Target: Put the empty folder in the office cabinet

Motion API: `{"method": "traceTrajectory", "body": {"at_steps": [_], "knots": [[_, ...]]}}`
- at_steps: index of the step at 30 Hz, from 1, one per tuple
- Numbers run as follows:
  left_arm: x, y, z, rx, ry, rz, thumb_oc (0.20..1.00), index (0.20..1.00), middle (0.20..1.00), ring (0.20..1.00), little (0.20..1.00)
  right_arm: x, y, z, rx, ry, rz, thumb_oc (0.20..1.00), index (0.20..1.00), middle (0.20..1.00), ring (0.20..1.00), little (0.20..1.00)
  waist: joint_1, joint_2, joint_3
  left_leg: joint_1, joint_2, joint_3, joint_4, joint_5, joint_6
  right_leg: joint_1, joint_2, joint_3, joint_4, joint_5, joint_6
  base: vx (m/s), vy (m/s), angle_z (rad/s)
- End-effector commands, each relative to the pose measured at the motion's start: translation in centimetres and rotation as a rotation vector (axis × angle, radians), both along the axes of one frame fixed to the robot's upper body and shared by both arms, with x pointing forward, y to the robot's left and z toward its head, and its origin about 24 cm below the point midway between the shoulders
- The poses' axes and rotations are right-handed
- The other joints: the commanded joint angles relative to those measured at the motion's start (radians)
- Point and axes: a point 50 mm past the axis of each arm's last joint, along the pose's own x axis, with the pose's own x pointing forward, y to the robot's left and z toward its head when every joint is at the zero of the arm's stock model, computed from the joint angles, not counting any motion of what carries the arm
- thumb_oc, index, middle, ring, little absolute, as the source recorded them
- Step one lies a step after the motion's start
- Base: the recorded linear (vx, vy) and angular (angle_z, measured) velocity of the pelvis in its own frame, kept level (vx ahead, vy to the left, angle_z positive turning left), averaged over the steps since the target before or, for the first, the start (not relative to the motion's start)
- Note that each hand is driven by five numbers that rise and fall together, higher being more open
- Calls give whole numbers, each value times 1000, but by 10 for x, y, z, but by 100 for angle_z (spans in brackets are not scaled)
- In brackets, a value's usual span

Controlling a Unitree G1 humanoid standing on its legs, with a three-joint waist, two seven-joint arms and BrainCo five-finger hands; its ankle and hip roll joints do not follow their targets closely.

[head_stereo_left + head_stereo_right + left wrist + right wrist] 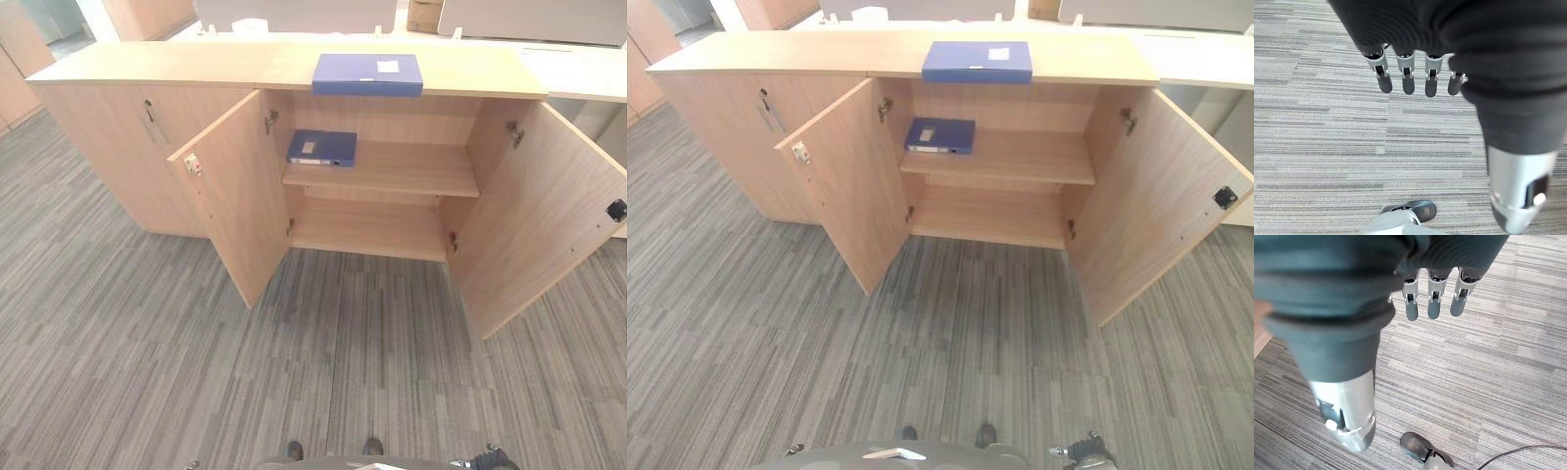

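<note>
One folder (367, 73) sits on top of the cabinet (147, 61), another folder (322, 147) is inside on the shelf (402, 171), left end, between both doors swung open.

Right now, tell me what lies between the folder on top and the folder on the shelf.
Only the cabinet's top panel separates top folder from shelf folder.

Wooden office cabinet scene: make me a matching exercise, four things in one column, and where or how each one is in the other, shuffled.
Things:
1. Large blue flat folder
2. Smaller blue folder
3. Left wooden cabinet door
4. Left robot hand

Places or states:
A. swung open
B. on the upper shelf inside the light wooden cabinet
C. hanging over the grey striped carpet, fingers straight
D. lying on the cabinet top

Pairs: 1-D, 2-B, 3-A, 4-C
</note>
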Motion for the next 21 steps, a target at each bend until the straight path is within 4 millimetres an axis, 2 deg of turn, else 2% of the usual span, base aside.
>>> {"method": "traceTrajectory", "body": {"at_steps": [1, 7, 21], "knots": [[2, 10, 1, 31, -15, 52, 1000, 1000, 1000, 1000, 1000, 12, -9, 4, -29, -11, 7, 1000, 1000, 1000, 1000, 1000, 6, -52, 6, 4, 3, 78, -11, -81, -17, 54, -19, -50, -1, -129, 73, 0, 0, 0], [-6, 9, 0, 24, 23, 35, 1000, 1000, 1000, 1000, 1000, 8, -10, 4, -31, 6, 6, 1000, 1000, 1000, 1000, 1000, 8, -51, -4, 15, 6, 80, -11, -83, -17, 64, -15, -51, -1, -134, 71, 0, 0, 0], [2, 7, 1, 29, 20, -103, 1000, 1000, 1000, 1000, 1000, 5, -9, 3, -36, 27, 28, 1000, 1000, 1000, 1000, 1000, 1, -48, -10, 20, 5, 83, -11, -86, -18, 69, -15, -47, -1, -132, 70, 0, 0, 0]]}}
